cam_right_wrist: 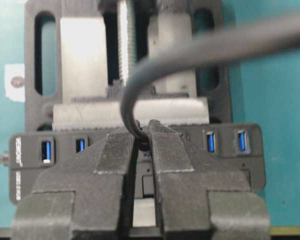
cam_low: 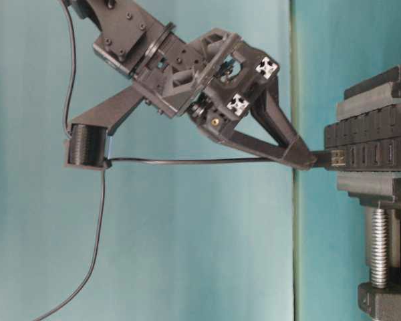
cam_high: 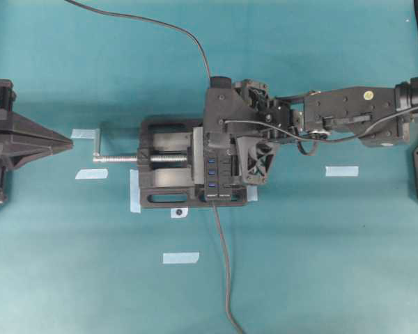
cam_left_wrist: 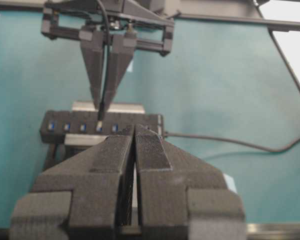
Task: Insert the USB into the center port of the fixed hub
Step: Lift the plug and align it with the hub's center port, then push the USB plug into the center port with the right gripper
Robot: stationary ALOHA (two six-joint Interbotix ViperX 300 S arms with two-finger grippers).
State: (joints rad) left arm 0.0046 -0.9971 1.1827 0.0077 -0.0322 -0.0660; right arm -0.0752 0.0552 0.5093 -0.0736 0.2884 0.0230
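USB [cam_low: 323,159] at the fixed hub [cam_high: 219,170], pinched in the right tool [cam_low: 307,159].
Plug tip met the hub's port row near mid-strip; hub sat clamped in the vise [cam_high: 164,174] on the desk [cam_high: 320,264]. Left tool [cam_left_wrist: 134,150] was closed, empty, well apart.

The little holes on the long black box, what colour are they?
Blue. The hub's slots show best in the right wrist view.

Two tools are seen, the left tool [cam_high: 66,143] and the right tool [cam_low: 309,159]. One hub [cam_high: 217,170], one vise [cam_high: 168,172] and one plug [cam_low: 323,159] are counted. At least six tape strips, one [cam_high: 341,170] beside the right tool, are counted on the bench [cam_high: 320,264].
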